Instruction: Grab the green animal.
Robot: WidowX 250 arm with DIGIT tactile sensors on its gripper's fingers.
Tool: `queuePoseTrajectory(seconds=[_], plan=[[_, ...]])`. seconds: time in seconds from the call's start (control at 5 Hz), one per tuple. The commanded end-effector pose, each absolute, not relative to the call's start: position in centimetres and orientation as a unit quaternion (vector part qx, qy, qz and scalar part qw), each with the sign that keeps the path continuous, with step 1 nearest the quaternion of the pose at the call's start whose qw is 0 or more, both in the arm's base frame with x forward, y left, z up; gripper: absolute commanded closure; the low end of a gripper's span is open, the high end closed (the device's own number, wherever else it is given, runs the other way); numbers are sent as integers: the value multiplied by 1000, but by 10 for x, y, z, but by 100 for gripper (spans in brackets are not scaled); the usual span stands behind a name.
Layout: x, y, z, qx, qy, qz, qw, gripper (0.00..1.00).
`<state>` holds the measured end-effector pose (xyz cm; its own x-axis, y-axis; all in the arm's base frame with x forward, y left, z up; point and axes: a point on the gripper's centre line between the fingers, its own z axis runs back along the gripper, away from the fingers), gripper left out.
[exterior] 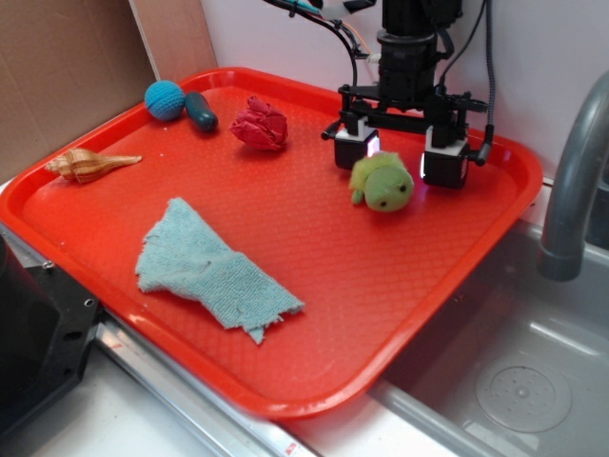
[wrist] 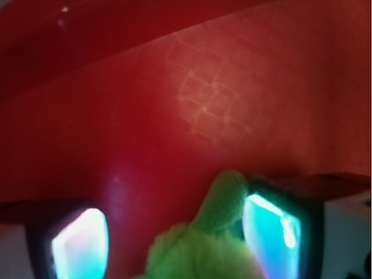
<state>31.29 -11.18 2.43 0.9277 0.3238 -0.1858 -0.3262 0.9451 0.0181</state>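
- The gripper [exterior: 401,157] hangs low over the far right part of the red tray [exterior: 381,314], its two fingers [exterior: 356,149] spread wide apart and reaching down to the tray floor or very close to it.
- The green animal [exterior: 383,182] sits on the tray near the far right corner, between the two fingers and a touch nearer to me than they are; nothing is clamped on it.
- In the wrist view the green animal [wrist: 203,247] fills the bottom middle, and one fuzzy limb pokes up right against the right-hand glowing finger pad [wrist: 270,232]; the other pad stands well clear of it.
- A crumpled dark-red cloth piece [exterior: 260,124] lies toward the far edge, left of the gripper.
- A blue crocheted ball [exterior: 164,99] sits in the far left corner, touching a dark teal stick-shaped object [exterior: 201,111] beside it.
- A tan spiral seashell [exterior: 88,166] rests along the left edge.
- A pale teal terry rag [exterior: 209,271] lies flat on the near left half of the tray.
- The tray rests on the rim of a steel sink [exterior: 514,371], with a grey faucet [exterior: 571,181] rising past its right edge.
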Motion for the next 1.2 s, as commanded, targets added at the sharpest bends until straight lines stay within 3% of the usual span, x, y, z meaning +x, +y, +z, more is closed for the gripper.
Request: queuePoseTrajectory(seconds=[0.0, 0.6, 0.8, 1.0], plan=[[306, -122, 81, 9, 22, 167, 986, 0], [294, -125, 49, -29, 29, 235, 971, 0], [261, -123, 45, -36, 45, 249, 967, 0], [240, -121, 39, -40, 57, 246, 967, 100]])
